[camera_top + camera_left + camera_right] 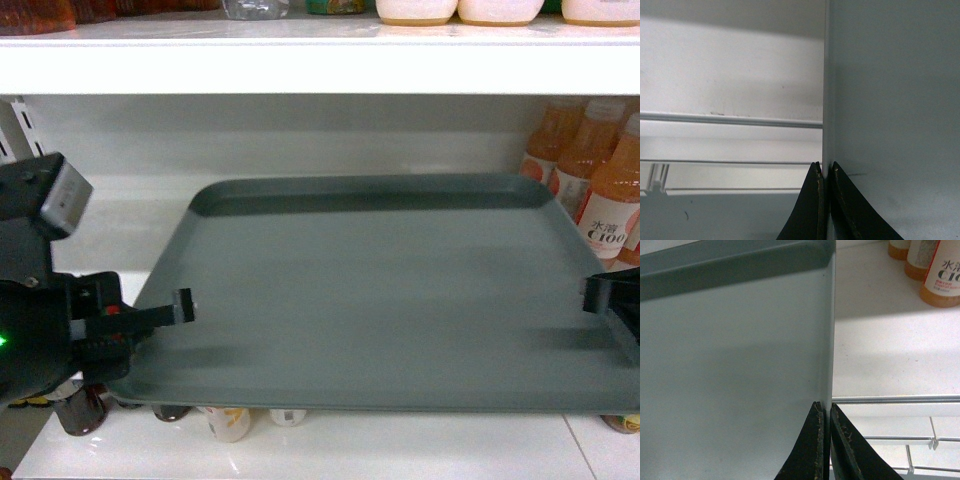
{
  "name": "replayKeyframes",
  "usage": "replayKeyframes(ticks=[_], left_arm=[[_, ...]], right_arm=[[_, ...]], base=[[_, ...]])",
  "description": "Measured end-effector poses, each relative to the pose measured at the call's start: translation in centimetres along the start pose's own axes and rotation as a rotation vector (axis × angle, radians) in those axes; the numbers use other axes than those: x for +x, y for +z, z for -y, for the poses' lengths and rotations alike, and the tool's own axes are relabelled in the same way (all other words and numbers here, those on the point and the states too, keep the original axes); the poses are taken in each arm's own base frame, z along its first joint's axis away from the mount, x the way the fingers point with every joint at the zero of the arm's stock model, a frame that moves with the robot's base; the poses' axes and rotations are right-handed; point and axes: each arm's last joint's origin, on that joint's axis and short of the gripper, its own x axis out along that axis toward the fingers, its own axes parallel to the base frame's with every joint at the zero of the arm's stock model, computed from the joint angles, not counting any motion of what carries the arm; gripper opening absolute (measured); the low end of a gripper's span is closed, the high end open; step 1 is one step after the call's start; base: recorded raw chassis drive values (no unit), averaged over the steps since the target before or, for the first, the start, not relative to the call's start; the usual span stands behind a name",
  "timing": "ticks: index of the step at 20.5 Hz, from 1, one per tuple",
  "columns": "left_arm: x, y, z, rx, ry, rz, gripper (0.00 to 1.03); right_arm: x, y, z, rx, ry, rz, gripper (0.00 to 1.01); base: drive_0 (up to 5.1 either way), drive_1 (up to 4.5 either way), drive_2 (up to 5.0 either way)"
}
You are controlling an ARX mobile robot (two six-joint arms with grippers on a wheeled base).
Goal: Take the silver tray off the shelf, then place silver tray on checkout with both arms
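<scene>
The silver tray (380,290) is a large grey-green rectangle that fills the middle of the head view. Its far end lies over the white shelf (130,220), and its near part juts out past the shelf's front edge. My left gripper (185,305) is shut on the tray's left rim; the left wrist view shows both fingers (812,210) pinching that rim of the tray (890,100). My right gripper (597,295) is shut on the right rim, its fingers (847,455) clamped over the edge of the tray (730,365). The checkout is out of view.
Orange drink bottles (600,180) stand on the shelf close to the tray's far right corner, and also appear in the right wrist view (940,275). An upper shelf board (320,65) with goods runs overhead. Small bottles (228,422) stand on a lower level under the tray's near edge.
</scene>
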Motion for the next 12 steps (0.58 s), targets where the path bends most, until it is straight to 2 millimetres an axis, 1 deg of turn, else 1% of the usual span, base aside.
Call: replayKeyframes(ticks=[1,3,6,8,12], left_arm=[[-0.70,0.30,-0.01,0.001,-0.004,0.032,0.02],[-0.73,0.43,0.02,0.004,-0.005,0.043,0.02],[-0.48,0.11,-0.05,0.009,0.002,0.023,0.02],[-0.50,0.17,-0.04,0.009,0.000,0.028,0.02],[-0.48,0.11,-0.05,0.009,0.002,0.022,0.02]], right_arm=[[-0.73,0.12,-0.23,-0.003,0.011,0.024,0.02],[-0.77,0.32,-0.27,-0.004,0.014,0.038,0.02],[-0.66,0.03,-0.20,0.000,0.010,0.019,0.02],[-0.67,0.08,-0.22,-0.001,0.011,0.023,0.02],[-0.66,0.01,-0.20,0.000,0.009,0.016,0.02]], base=[[0.0,0.00,0.0],[0.0,0.00,0.0],[0.0,0.00,0.0],[0.0,-1.34,1.3],[0.0,-4.29,4.3]])
